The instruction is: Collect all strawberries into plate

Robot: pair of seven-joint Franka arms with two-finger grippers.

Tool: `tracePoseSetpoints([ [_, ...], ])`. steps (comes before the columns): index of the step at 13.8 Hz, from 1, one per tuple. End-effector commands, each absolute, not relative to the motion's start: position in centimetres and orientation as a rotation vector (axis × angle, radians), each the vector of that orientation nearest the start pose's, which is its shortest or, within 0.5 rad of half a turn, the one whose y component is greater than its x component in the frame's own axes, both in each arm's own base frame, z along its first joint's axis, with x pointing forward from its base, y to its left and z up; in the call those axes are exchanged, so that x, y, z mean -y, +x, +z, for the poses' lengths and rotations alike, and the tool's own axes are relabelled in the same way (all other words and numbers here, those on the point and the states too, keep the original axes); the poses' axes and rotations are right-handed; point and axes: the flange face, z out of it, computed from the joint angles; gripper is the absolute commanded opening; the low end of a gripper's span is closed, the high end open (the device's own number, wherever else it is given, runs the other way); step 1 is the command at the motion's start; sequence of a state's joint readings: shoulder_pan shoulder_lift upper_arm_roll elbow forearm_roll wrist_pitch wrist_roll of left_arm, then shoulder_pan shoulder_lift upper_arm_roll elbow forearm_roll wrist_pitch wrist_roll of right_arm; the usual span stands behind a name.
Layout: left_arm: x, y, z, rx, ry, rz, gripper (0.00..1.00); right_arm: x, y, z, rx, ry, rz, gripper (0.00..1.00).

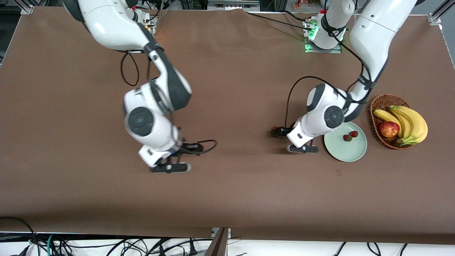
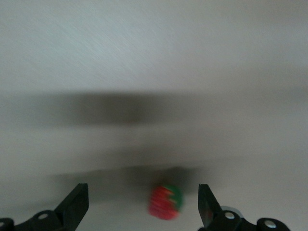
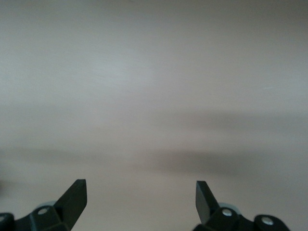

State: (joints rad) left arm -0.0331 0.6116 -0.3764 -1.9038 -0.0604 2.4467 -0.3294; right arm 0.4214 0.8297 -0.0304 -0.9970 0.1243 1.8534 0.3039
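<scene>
Left gripper point(image 2: 142, 204) was wide open with the last strawberry point(image 2: 165, 202) between its fingers, beside the plate point(image 1: 345, 149); right gripper point(image 3: 141, 199) was moving open, empty.

Red strawbs point(image 1: 350, 136), mint-green plate point(image 1: 346, 153)

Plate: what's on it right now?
Two strawberries lie on the plate. The left arm covers its rim toward the table's middle. A third strawberry sits between the open left claw fingers.
</scene>
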Motion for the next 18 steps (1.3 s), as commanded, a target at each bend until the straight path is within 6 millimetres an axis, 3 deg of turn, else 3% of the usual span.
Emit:
tracePoseSetpoints([
  [1, 28.1, 56.0, 18.7, 0.080, -3.278, 0.155, 1.00, -23.6, 71.5, 39.3, 0.189, -3.069, 0.113, 1.00],
  [4, 28.8, 55.3, 17.9, 0.045, -3.180, 0.079, 1.00, -15.4, 71.0, 43.5, 0.226, -3.127, 0.239, 1.00],
  [6, 28.9, 55.2, 17.7, 0.024, -3.171, 0.073, 1.00, -11.9, 69.9, 46.8, 0.271, -3.173, 0.259, 1.00],
  [7, 29.0, 55.2, 17.7, 0.020, -3.170, 0.072, 0.95, -10.0, 69.0, 48.5, 0.242, -3.189, 0.255, 1.00],
  [8, 28.9, 55.2, 17.7, 0.021, -3.169, 0.072, 0.73, -8.0, 67.8, 50.3, 0.201, -3.183, 0.244, 1.00],
  [9, 28.8, 55.2, 17.7, 0.024, -3.168, 0.074, 0.44, -7.4, 66.2, 52.3, 0.194, -3.176, 0.230, 1.00],
  [10, 28.8, 55.2, 17.7, 0.024, -3.167, 0.076, 0.22, -7.0, 64.7, 53.9, 0.181, -3.172, 0.216, 1.00],
  [11, 28.8, 55.2, 17.7, 0.024, -3.167, 0.076, 0.07, -5.2, 63.4, 54.6, 0.141, -3.163, 0.224, 1.00],
  [12, 28.8, 55.2, 17.8, 0.021, -3.168, 0.073, 0.00, -4.3, 61.9, 55.5, 0.132, -3.153, 0.217, 1.00],
  [15, 28.6, 55.3, 18.2, 0.006, -3.158, 0.079, 0.00, -2.5, 58.9, 56.3, 0.097, -3.162, 0.254, 1.00],
  [16, 28.0, 55.6, 18.7, 0.010, -3.138, 0.103, 0.00, -1.3, 58.0, 56.9, 0.068, -3.165, 0.267, 1.00],
  [18, 27.1, 57.0, 21.0, -0.092, -3.056, 0.118, 0.00, -0.9, 56.9, 58.8, 0.069, -3.202, 0.218, 1.00],
])
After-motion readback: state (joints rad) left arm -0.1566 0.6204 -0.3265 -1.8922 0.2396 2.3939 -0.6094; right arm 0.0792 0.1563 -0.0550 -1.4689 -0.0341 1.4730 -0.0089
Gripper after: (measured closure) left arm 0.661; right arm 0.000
